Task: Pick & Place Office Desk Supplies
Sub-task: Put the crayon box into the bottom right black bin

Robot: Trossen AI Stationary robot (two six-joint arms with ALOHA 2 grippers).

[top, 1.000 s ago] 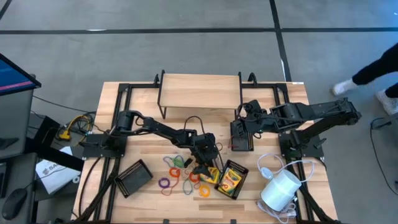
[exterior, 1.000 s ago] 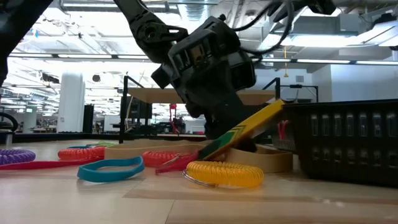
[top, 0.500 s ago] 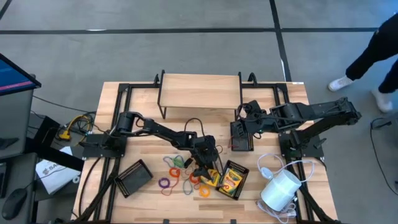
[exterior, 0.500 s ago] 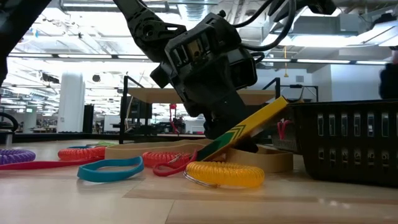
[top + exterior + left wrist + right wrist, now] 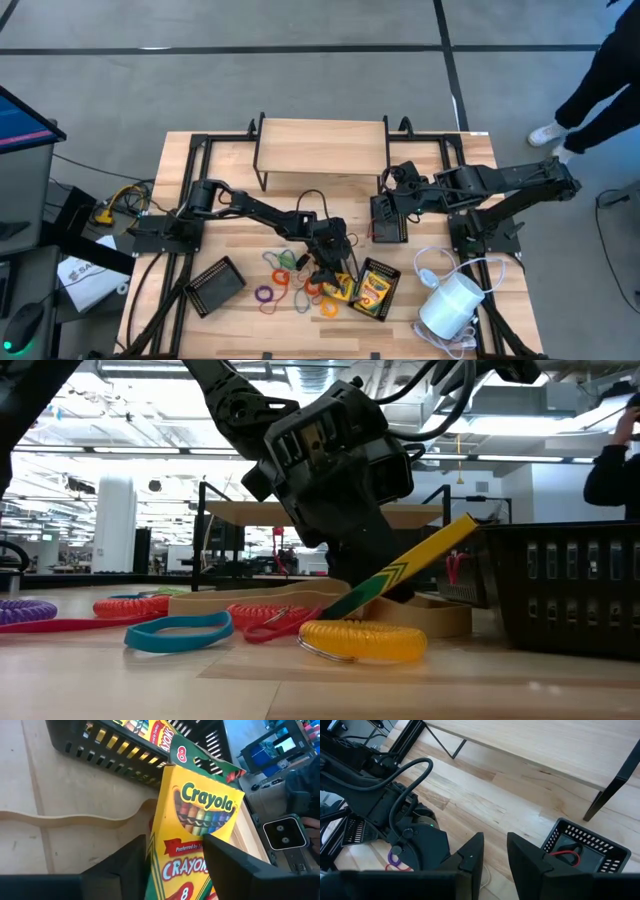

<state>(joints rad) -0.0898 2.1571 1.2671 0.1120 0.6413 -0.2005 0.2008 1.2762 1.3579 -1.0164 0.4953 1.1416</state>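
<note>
Crayon box (image 5: 192,835) tilted higher, btwn left claw (image 5: 175,870) fingers.

I counted two crayon boxes: one (image 5: 338,285) between my left pincer's (image 5: 325,272) fingers, one (image 5: 371,289) lying in a mesh tray (image 5: 387,296) at its three o'clock. Three mesh trays stood on the bench (image 5: 230,180). The elastic loops (image 5: 272,282) overlapped too much to count exactly.

Overhead looks straight down, low sits at tabletop level; both share the crayon box (image 5: 340,287).
</note>
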